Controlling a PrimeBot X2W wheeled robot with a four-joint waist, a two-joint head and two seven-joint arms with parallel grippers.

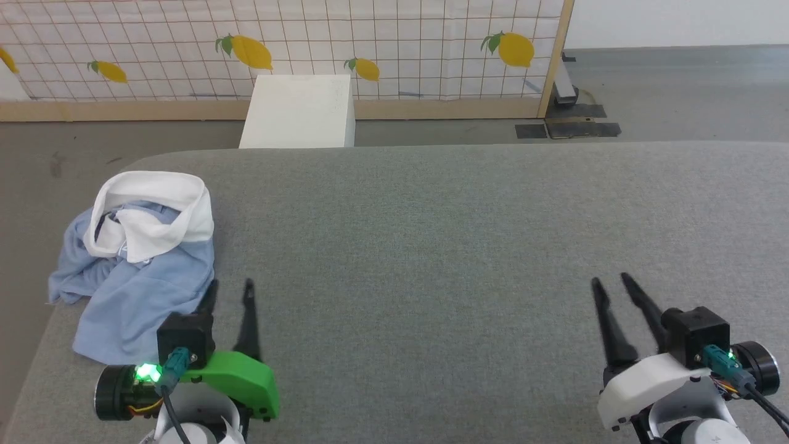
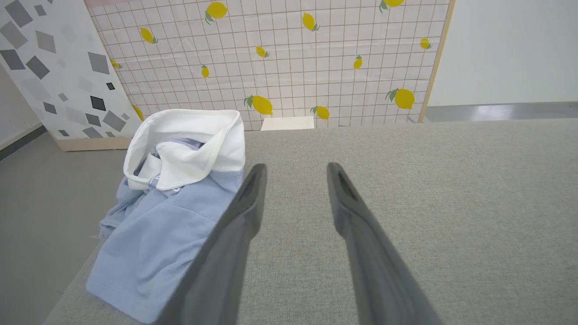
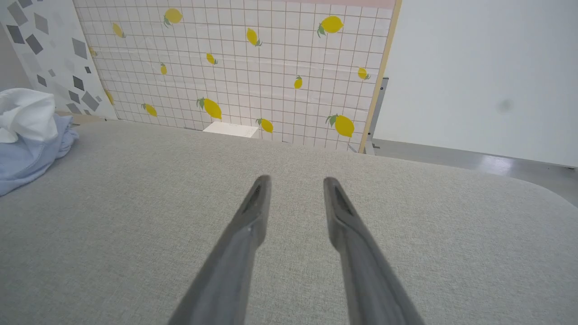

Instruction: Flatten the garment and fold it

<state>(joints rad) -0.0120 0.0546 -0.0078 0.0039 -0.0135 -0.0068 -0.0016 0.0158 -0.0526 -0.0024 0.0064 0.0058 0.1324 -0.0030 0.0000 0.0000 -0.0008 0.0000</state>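
1. Garment (image 1: 138, 271): a soft, light-blue shirt, crumpled into a heap at the left edge of the surface (image 1: 431, 246). Some folds hang past the rim.
2. Its long axis runs near to far. The white collar (image 1: 154, 213), standing open in a cupped ring, marks the far end; a stitched hem lies at the near end.
3. The surface is covered in coarse grey woven cloth and has rounded corners.
4. Left tool (image 1: 230, 285): two long, dark, tapered fingers spread apart with nothing between them. One finger overlaps the garment's right border; it does not touch it.
5. Right tool (image 1: 611, 279): fingers likewise spread and empty, over bare cloth well apart from the garment.
6. Background: a white box (image 1: 299, 111) before a lemon-print grid screen (image 1: 370, 49).
7. The left wrist view adds a grey-speckled panel (image 2: 54, 67) and the hem stitching.
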